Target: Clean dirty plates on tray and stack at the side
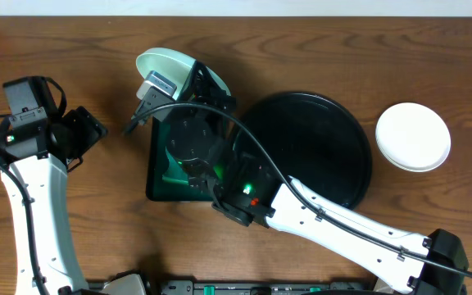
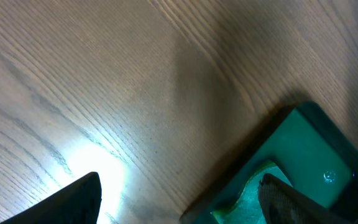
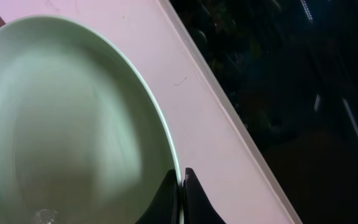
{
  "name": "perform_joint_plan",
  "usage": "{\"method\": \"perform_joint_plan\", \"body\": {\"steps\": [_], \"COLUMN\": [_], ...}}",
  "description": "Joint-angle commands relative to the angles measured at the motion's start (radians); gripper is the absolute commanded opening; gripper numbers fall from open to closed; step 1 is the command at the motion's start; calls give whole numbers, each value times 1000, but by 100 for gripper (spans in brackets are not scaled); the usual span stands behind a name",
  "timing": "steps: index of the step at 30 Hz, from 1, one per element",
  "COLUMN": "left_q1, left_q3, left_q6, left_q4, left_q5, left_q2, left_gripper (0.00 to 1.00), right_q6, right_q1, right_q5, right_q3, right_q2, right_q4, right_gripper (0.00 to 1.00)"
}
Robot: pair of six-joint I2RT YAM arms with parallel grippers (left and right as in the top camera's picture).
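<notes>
pale mint plate (image 1: 164,62) is in my right gripper (image 3: 182,182), jaws pinched tight on the rim, its edge btwn the two fingertips. plate is tilted, not flat. from overhead it's just beyond the far edge of the green tray (image 1: 170,176) & well left of the black tray (image 1: 334,123). my right arm reaches in from the near right, crossing the near-left rim of the black tray & most of the green tray. in the right wrist view the plate's inside fills the left half, smooth & pale; can't tell if there's a smear on it.

white plate (image 1: 413,136) lies flat on the wood surface (image 1: 80,49), right of the black tray, near it but not touching. can't tell if it's one plate or a stack.

left gripper (image 2: 179,205) is spread wide w/ nothing in it, over bare wood. a corner of the green tray shows by its right finger (image 2: 284,199). from overhead it's left of the green tray & apart from it.
</notes>
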Motion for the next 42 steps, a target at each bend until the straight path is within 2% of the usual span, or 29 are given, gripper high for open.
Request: {"method": "perform_joint_plan", "body": {"steps": [1,13,17,22,25,29,37,42], "left_q1": [5,5,5,5,5,4,5,5], "left_q3": [14,14,14,14,14,14,14,14], "left_q6": [-6,-6,-6,-6,-6,-6,-6,-6], "left_q4": [-3,-3,-3,-3,-3,-3,-3,-3], "left_q5": [-10,-10,-10,-10,-10,-10,-10,-10], "left_q2": [-6,-6,-6,-6,-6,-6,-6,-6], "left_gripper": [81,81,81,81,81,81,81,81], "right_q6": [2,69,219,228,386,690,1154,1230], "right_q1": [17,17,15,13,3,-22,-151,-268], "right_q5": [8,-29,-53,-58,-51,-82,-369,-527], "right_q3": [16,16,16,16,16,16,14,14], "right_q2": [-12,-12,-12,-12,-12,-12,-11,-12], "right_q4": [6,-51,-72,-127,-164,-272,-531,-580], "right_gripper": [1,1,2,1,1,1,1,1]}}
